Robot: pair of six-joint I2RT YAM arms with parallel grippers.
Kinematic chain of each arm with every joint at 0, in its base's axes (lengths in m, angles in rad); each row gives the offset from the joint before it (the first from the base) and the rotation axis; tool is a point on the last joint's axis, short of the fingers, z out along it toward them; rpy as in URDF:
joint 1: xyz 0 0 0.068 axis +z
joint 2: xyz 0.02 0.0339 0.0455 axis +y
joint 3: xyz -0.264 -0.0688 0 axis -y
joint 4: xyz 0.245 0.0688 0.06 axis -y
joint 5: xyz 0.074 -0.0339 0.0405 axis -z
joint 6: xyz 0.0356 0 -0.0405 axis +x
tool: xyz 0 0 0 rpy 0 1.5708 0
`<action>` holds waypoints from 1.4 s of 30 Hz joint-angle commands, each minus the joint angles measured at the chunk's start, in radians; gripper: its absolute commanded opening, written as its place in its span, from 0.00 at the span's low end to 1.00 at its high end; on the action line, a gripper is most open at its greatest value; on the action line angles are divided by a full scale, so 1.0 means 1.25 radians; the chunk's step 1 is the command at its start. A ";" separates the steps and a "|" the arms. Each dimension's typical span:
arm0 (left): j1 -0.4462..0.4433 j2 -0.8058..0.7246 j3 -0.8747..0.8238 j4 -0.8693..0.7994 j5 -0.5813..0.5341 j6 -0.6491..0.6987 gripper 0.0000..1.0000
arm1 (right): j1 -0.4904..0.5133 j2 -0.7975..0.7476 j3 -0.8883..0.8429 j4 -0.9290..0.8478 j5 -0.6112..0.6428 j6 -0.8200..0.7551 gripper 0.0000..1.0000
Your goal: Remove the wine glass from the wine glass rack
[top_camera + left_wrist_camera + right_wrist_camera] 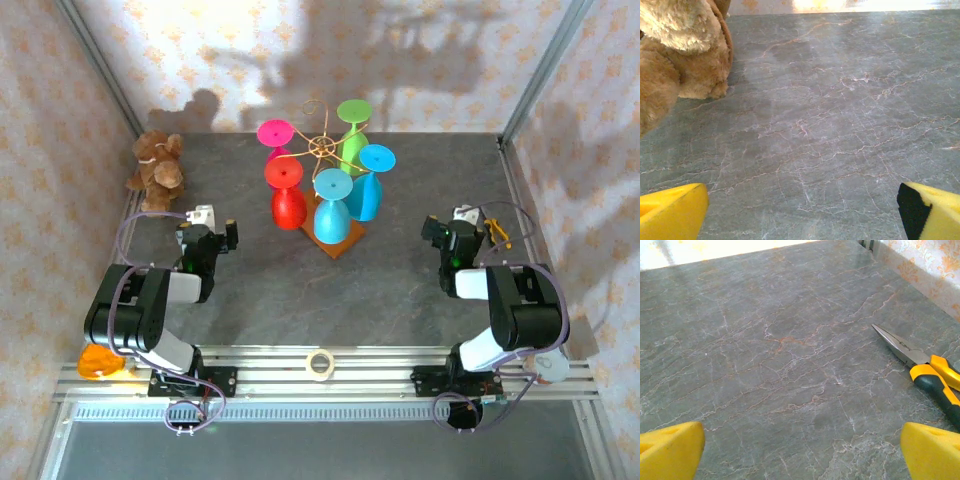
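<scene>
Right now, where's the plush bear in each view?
Top external: plush bear sits at the far-left corner of the table, left of the glass rack.
Left wrist: plush bear in the upper-left corner.
Right wrist: looks toward the pliers at its right edge.
Shared landmark: grey marbled tabletop.

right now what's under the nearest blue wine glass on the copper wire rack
A flat orange-brown wooden base, one corner showing; the nearest blue wine glass hides the rest.
</scene>
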 commanded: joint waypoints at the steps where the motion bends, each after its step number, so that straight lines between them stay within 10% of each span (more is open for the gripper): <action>1: 0.006 -0.002 0.008 0.033 -0.001 -0.008 1.00 | -0.001 -0.001 0.012 0.002 0.001 0.003 0.99; 24: 0.006 -0.002 0.010 0.032 -0.001 -0.008 0.98 | -0.001 0.000 0.013 0.000 0.000 0.003 1.00; 29: 0.005 -0.044 0.022 -0.021 -0.015 -0.010 0.68 | -0.001 -0.044 0.056 -0.110 0.002 0.003 1.00; 33: 0.004 -0.180 0.092 -0.251 -0.062 -0.041 0.49 | -0.001 -0.103 0.164 -0.356 0.033 0.048 0.80; 42: -0.008 -0.365 0.226 -0.553 0.006 -0.255 0.41 | -0.001 -0.259 0.351 -0.707 -0.109 0.202 0.79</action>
